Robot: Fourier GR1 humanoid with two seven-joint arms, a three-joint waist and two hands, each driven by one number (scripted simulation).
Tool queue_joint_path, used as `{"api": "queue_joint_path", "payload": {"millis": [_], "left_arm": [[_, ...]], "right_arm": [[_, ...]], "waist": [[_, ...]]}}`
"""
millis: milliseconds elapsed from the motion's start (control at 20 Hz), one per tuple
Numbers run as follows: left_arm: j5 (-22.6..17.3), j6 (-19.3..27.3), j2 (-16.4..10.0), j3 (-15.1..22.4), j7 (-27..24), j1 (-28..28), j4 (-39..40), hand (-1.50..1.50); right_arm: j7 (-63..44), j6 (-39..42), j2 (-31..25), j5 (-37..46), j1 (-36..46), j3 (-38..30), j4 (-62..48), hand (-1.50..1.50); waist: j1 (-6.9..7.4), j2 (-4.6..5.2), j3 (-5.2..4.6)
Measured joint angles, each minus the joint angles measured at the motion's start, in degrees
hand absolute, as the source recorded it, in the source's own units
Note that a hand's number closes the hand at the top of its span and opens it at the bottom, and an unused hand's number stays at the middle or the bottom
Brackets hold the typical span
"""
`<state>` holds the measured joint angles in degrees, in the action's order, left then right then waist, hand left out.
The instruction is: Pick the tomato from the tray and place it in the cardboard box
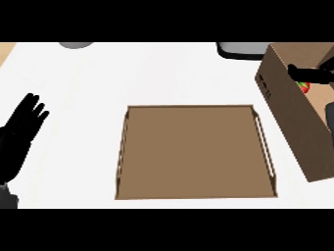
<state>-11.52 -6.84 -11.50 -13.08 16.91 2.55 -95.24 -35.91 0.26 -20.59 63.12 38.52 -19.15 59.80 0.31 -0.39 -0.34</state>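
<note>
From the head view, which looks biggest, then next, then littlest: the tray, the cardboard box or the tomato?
1. tray
2. cardboard box, though the edge cuts it off
3. tomato, partly hidden by the box's wall and the right robot hand

Tray (196,152) plain brown with paler side rails. Right of tray: tan cardboard box (292,117), red tomato (305,87) with green spot, black right hand (321,73). Left of tray: black left hand (14,142). Counter (162,73) white.

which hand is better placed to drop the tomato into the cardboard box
Right. The right hand is over the cardboard box, with the tomato below it inside the box; the left hand rests open at the view's left, across the tray.
</note>
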Motion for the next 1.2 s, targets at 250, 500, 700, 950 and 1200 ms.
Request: {"api": "queue_joint_path", "payload": {"millis": [250,500,700,950,1200], "left_arm": [[-0.1,-0.3,-0.3,-0.4,0.0,0.7,0.9,0.0],[-0.7,-0.5,-0.5,-0.6,1.0,0.0,-0.2,0.0],[-0.6,-0.8,-0.2,-0.6,0.2,-0.4,0.3,0.0],[0.2,-0.3,0.5,0.0,-0.3,-0.6,0.2,0.0],[0.4,-0.4,0.3,-0.5,-0.7,-1.0,0.3,0.0]], "right_arm": [[4.6,-3.0,1.1,-3.3,-1.9,-0.3,-0.7,-1.5],[7.9,-13.2,3.8,-7.4,-3.3,-3.8,3.9,-1.5],[10.0,-19.7,5.5,-12.6,-4.5,-7.9,8.9,-1.5],[12.5,-20.8,4.5,-20.7,-9.0,-12.7,16.3,-1.5],[12.7,-17.4,2.4,-29.1,-15.5,-17.3,24.4,-1.5]], "waist": [[-0.05,0.27,0.24],[-0.31,0.27,0.36],[-0.7,0.22,0.37],[-0.88,0.19,0.36],[-0.91,0.19,0.33]]}}
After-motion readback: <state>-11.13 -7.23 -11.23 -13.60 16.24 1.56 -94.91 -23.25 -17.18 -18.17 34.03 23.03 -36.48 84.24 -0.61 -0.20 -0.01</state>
